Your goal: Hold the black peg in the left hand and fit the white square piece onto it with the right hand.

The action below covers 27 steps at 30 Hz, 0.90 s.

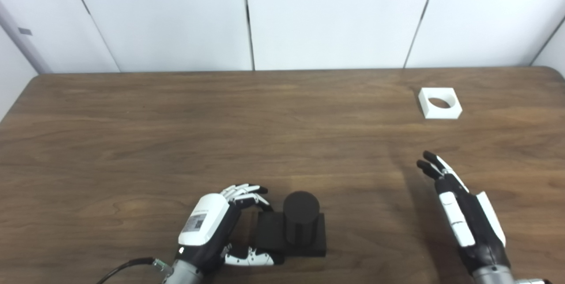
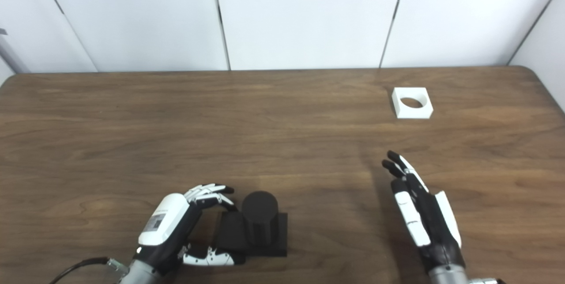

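Observation:
The black peg, a short upright cylinder on a square black base, stands on the table near the front edge. My left hand is at the base's left side. Its fingers curl against the far left corner and its thumb lies along the near left edge, so it clasps the base. The white square piece, with a round hole, lies flat at the far right. My right hand hovers open, fingers straight and pointing toward the white piece, well short of it.
The brown wooden table runs to white wall panels at the back. Its rounded far right corner shows. A cable trails from my left wrist at the front edge.

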### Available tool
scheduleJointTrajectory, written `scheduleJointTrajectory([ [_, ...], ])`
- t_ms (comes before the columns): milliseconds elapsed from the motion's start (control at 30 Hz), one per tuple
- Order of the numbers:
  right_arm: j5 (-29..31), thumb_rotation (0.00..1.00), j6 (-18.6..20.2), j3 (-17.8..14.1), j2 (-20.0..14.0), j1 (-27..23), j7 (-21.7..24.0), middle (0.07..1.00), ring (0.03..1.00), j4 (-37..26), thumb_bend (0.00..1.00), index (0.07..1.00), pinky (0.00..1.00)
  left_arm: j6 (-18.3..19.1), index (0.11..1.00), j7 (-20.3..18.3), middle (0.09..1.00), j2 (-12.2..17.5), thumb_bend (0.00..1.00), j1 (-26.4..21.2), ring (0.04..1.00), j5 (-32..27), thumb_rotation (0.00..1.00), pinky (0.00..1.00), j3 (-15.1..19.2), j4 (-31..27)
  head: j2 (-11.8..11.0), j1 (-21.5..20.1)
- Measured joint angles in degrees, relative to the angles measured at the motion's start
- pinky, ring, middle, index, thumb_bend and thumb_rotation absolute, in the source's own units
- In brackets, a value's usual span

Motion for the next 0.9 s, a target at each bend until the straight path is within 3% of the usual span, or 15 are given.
scheduleJointTrajectory([
  [400, 2.57, 0.95, 1.57, -0.31, 0.14, -0.16, -0.05, 0.871, 0.93, -0.91, 0.49, 0.884, 1.0, -0.51, 0.489, -1.18, 0.8, 0.1, 0.51, 0.04, 0.877, 4.7, 0.05, 0.95, -0.93, 0.1, 0.0, -1.05],
  [567, 2.25, 0.47, 4.56, -1.83, -0.06, -1.36, -0.62, 0.869, 0.909, -3.35, 0.55, 0.88, 0.94, -1.15, 0.489, -1.38, 0.794, 0.52, 0.51, -0.5, 0.87, 4.98, 0.04, 0.93, -0.92, 0.27, -0.53, -2.2],
  [667, -0.26, 0.3, 7.09, -3.25, -1.58, -4.89, -0.57, 0.87, 0.897, -4.2, 0.65, 0.866, 0.92, -1.51, 0.489, -1.4, 0.789, 0.73, 0.51, -0.92, 0.866, 5.46, 0.05, 0.91, -0.92, 0.43, -0.97, -2.46],
  [767, -1.87, 0.25, 10.01, -4.31, -6.2, -9.86, 0.57, 0.881, 0.906, -4.18, 0.74, 0.858, 0.92, -1.85, 0.489, -1.39, 0.788, 0.7, 0.51, -1.11, 0.866, 5.62, 0.05, 0.91, -0.91, 0.73, -1.14, -2.81],
  [900, -4.91, 0.19, 14.38, -4.71, -12.78, -16.88, 2.71, 0.89, 0.912, -2.76, 0.78, 0.855, 0.92, -2.05, 0.489, -1.38, 0.791, 0.71, 0.52, -1.07, 0.862, 5.65, 0.04, 0.9, -0.86, 0.76, -1.75, -5.96],
])
